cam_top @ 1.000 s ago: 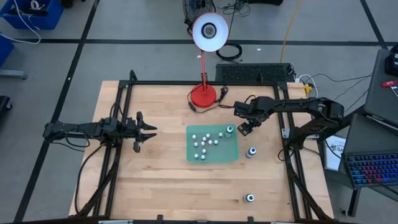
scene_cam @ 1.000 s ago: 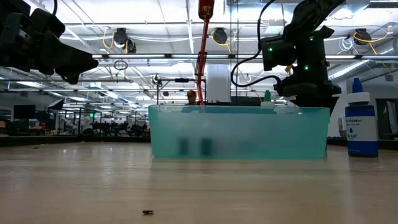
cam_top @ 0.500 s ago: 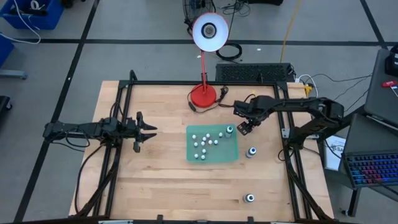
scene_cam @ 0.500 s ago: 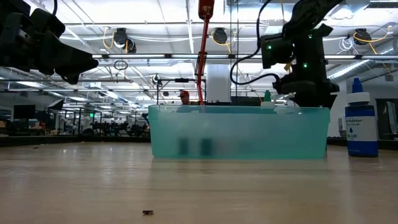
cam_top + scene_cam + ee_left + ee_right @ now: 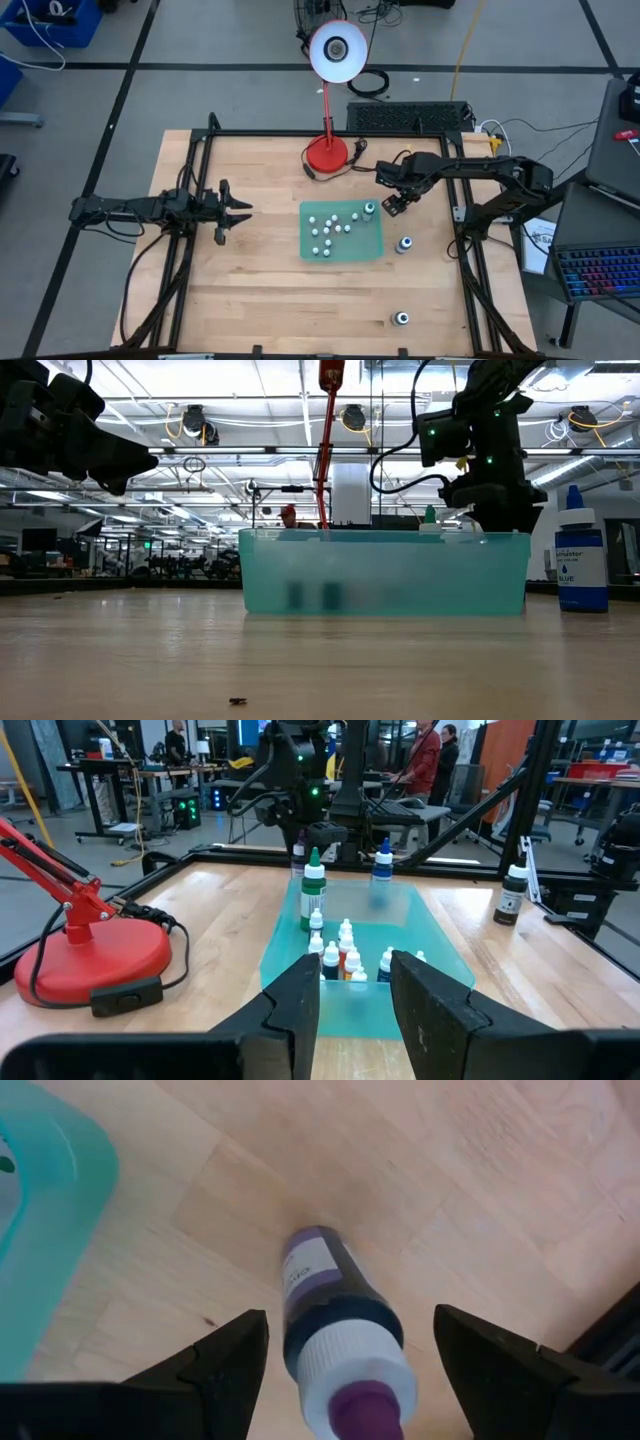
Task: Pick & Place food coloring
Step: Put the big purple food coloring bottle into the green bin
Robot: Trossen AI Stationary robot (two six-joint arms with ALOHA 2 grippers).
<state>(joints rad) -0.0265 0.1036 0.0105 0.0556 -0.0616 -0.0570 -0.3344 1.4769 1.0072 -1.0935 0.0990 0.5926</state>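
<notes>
Two arms over a wooden table [image 5: 260, 280], one from each side of the high view. Right gripper [image 5: 396, 206] hovering right of centre, just beside the upper right corner of a green tray [image 5: 343, 250], fingers spread wide. Directly beneath it in the right wrist view, a purple bottle [image 5: 335, 1315] standing upright on bare wood between the two open fingers [image 5: 215, 1365], untouched by either, with the tray's rounded corner at the left edge of that frame. Hidden under the gripper in the high view.

Left gripper [image 5: 232, 211] parked at centre left of the high view, well apart from the tray, fingers parted and empty, pointed toward the tray.

Inside the tray, a cluster of small white-capped bottles [image 5: 329, 230] in its left and middle part, plus a taller green bottle [image 5: 369, 209] at the upper right corner. Outside the tray, a blue bottle [image 5: 405, 244] just beside its right edge, and another bottle [image 5: 401, 319] far down near the table's lower edge, lower right of the frame.

Red lamp [image 5: 327, 152] at the top centre of the table, above the tray, its white shade reaching beyond the table edge.
</notes>
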